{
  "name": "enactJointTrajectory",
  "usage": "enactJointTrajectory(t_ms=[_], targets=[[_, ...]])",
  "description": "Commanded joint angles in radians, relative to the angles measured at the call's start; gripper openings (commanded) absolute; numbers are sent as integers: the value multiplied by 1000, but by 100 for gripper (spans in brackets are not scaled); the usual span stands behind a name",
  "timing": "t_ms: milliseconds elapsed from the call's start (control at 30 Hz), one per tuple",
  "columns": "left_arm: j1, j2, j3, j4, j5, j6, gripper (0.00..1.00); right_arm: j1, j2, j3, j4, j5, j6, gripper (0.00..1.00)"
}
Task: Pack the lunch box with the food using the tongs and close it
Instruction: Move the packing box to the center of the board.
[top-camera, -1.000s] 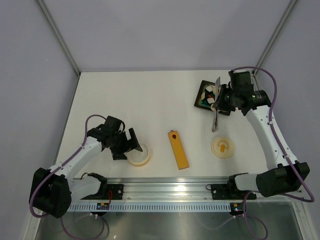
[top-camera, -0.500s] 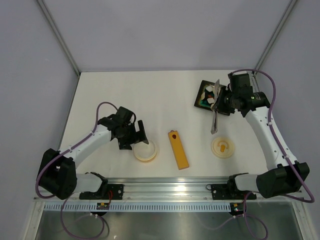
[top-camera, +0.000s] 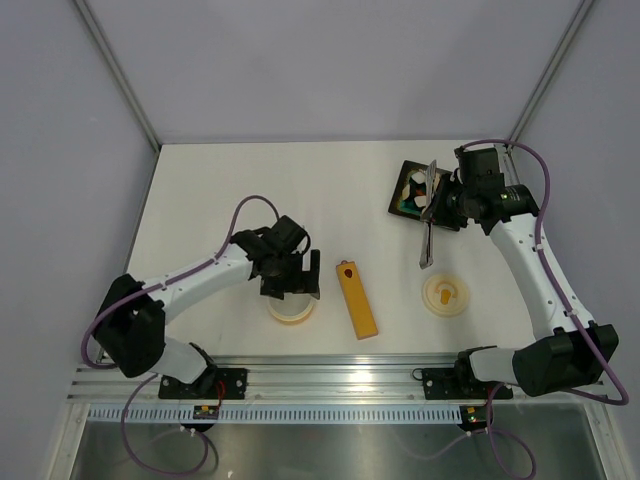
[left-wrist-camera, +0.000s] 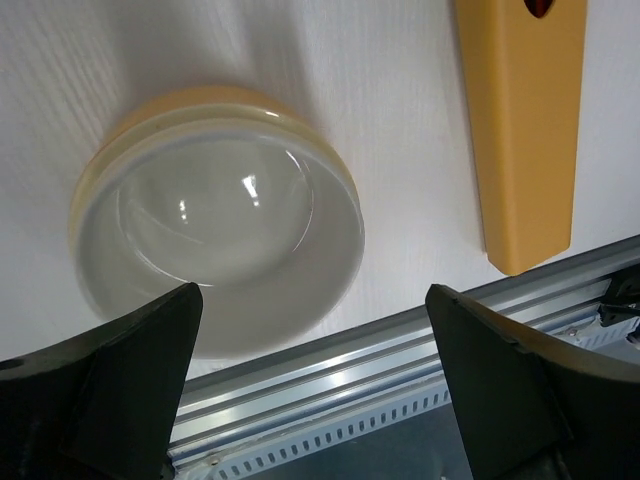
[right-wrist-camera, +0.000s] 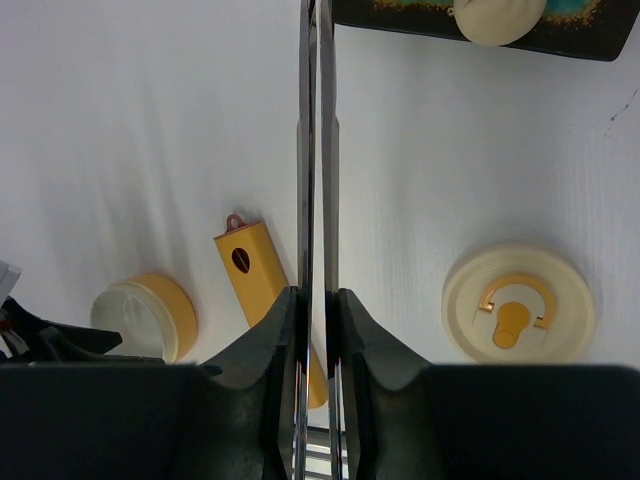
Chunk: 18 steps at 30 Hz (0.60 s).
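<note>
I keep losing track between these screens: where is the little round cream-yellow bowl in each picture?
Top external: bowl low, left of centre.
Left wrist: bowl fills the left half.
Right wrist: bowl in the lower left corner.
Shared landmark: the orange-yellow bar to its right.

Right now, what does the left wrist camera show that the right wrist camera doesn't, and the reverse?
Only the left wrist view looks straight into the small round cream-yellow plastic bowl, showing it empty. Only the right wrist view shows the slim silver metal tongs pinched in the right claw, the round cream lid with an orange mark, and a cream food piece in the black square tray. Both show the bowl and the long orange-yellow bar.
</note>
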Motion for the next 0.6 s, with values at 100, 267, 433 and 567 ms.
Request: enactJointTrajectory(t_ms=[100,267,433,567], targets=[[2,134,84,128,112,19,99,4,-34,1,29,-23,-3,24],[2,251,210,158,45,67,99,3,-40,-5,30,-21,-3,24],[32,343,336,161,-50,105,99,5,-49,-28,16,24,-11,26],[58,432,454,164,-67,140,99,3,-49,-43,-12,118,-23,27]])
